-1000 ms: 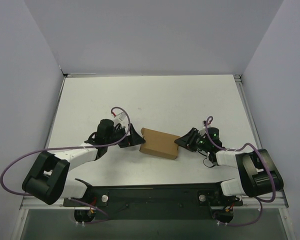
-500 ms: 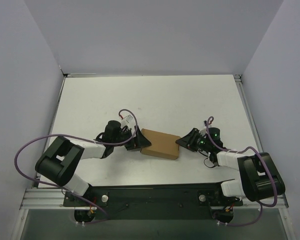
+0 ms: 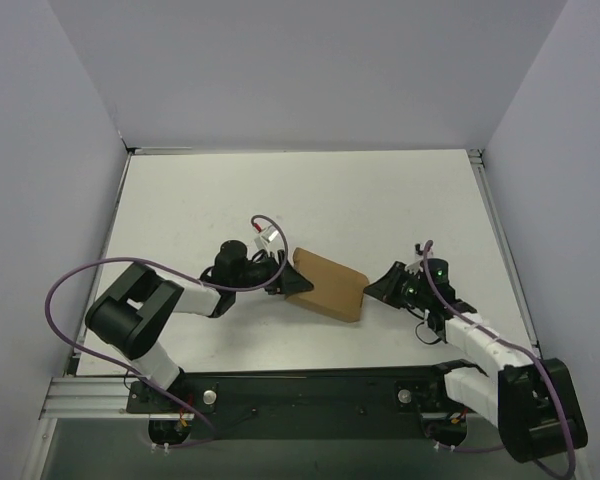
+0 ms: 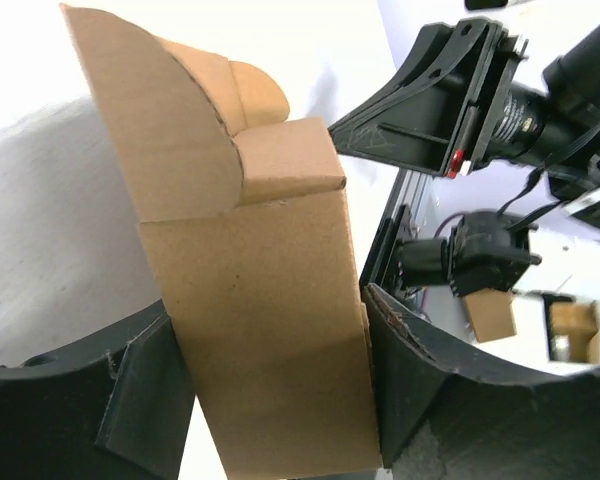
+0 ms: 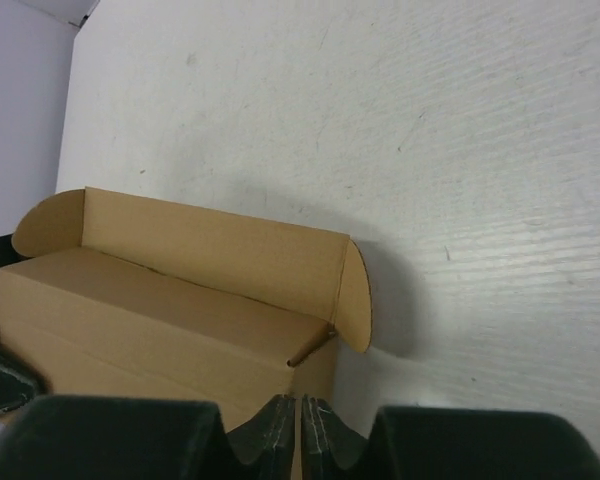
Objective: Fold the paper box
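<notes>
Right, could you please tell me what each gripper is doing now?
Left gripper: closed on the paper box.
Right gripper: closed, holding nothing visible.

Boxes: one paper box [image 3: 330,286] is counted.
Round flaps: two are counted on the box, a round flap [image 5: 48,222] at one end and another round flap [image 5: 357,295] at the other end.
Arms: two are counted, the left arm [image 3: 195,297] and the right arm [image 3: 480,340].
Pincers: two are counted, the left pincer [image 3: 298,285] and the right pincer [image 3: 380,287].
Fingers: two fingers [image 4: 450,400] are seen on each pincer, so four are counted in all.
Cables: two are counted, a purple cable [image 3: 80,273] by the left arm and another purple cable [image 3: 425,272] by the right arm.
Tabletops: one white tabletop [image 3: 310,200] is counted.
Walls: three grey walls are counted, the back wall [image 3: 300,70], the left wall [image 3: 40,150] and the right wall [image 3: 565,150].
</notes>
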Tool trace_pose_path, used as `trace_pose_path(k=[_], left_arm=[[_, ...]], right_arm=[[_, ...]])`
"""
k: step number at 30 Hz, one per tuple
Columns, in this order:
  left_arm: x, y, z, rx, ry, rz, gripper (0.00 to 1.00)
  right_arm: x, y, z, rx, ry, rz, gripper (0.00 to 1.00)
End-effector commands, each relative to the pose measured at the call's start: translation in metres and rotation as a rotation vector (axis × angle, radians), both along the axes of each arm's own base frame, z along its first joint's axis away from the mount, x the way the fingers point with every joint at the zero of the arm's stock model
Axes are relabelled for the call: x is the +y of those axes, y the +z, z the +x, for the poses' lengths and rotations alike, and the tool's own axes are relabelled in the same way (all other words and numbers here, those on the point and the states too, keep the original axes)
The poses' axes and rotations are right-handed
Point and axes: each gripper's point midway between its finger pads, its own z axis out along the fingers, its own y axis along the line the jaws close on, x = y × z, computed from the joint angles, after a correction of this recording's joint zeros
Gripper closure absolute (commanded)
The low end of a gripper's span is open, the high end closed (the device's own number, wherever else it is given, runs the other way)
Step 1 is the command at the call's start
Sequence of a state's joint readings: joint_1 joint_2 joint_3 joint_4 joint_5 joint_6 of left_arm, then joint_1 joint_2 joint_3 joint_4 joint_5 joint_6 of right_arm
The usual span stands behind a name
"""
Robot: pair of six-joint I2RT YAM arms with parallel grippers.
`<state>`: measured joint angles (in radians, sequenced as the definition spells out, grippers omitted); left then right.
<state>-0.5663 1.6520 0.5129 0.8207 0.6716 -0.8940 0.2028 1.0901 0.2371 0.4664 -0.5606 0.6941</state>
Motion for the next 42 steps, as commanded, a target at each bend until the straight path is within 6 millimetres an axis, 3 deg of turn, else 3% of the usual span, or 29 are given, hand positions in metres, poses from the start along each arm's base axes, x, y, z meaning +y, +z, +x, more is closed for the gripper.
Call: trace_pose_path(k=[1,4,5,7,8,10,12,15,20,25,30,34,42], left_arm=[[-0.012,0.035,-0.004,-0.238,-0.110,-0.068,0.42],[-0.015,0.044,-0.014,-0.351,-0.162,-0.066,0.43],[-0.014,0.053,-0.019,-0.398,-0.177,-0.074,0.43],[-0.016,0.055,-0.030,-0.472,-0.227,-0.052,0.44],[-0.015,0.065,-0.035,-0.518,-0.239,-0.059,0.43],[-0.015,0.062,-0.045,-0.570,-0.280,-0.023,0.44],[-0.014,0.072,-0.056,-0.655,-0.320,-0.017,0.43],[-0.011,0.076,-0.074,-0.688,-0.378,-0.004,0.43],[-0.012,0.081,-0.105,-0.684,-0.468,0.010,0.44],[-0.010,0.094,-0.122,-0.705,-0.486,-0.019,0.44],[-0.009,0.100,-0.127,-0.713,-0.498,-0.032,0.43],[-0.011,0.105,-0.132,-0.708,-0.525,-0.059,0.43],[-0.011,0.117,-0.141,-0.711,-0.557,-0.100,0.44]], right_arm=[[-0.020,0.007,-0.009,-0.011,0.000,-0.158,0.87],[-0.023,0.037,-0.011,-0.083,0.015,-0.189,0.65],[-0.023,0.050,-0.012,-0.126,0.025,-0.188,0.52],[-0.020,0.071,-0.016,-0.175,0.060,-0.191,0.40],[-0.017,0.079,-0.022,-0.207,0.102,-0.194,0.32],[-0.009,0.106,-0.024,-0.286,0.158,-0.171,0.25],[0.009,0.132,-0.037,-0.365,0.305,-0.119,0.21],[0.029,0.149,-0.050,-0.414,0.421,-0.054,0.19],[0.039,0.177,-0.067,-0.522,0.521,-0.196,0.15],[0.041,0.175,-0.072,-0.513,0.578,-0.268,0.15],[0.048,0.169,-0.074,-0.507,0.622,-0.251,0.15],[0.068,0.168,-0.093,-0.476,0.759,-0.148,0.15],[0.087,0.159,-0.126,-0.390,0.957,-0.104,0.15]])
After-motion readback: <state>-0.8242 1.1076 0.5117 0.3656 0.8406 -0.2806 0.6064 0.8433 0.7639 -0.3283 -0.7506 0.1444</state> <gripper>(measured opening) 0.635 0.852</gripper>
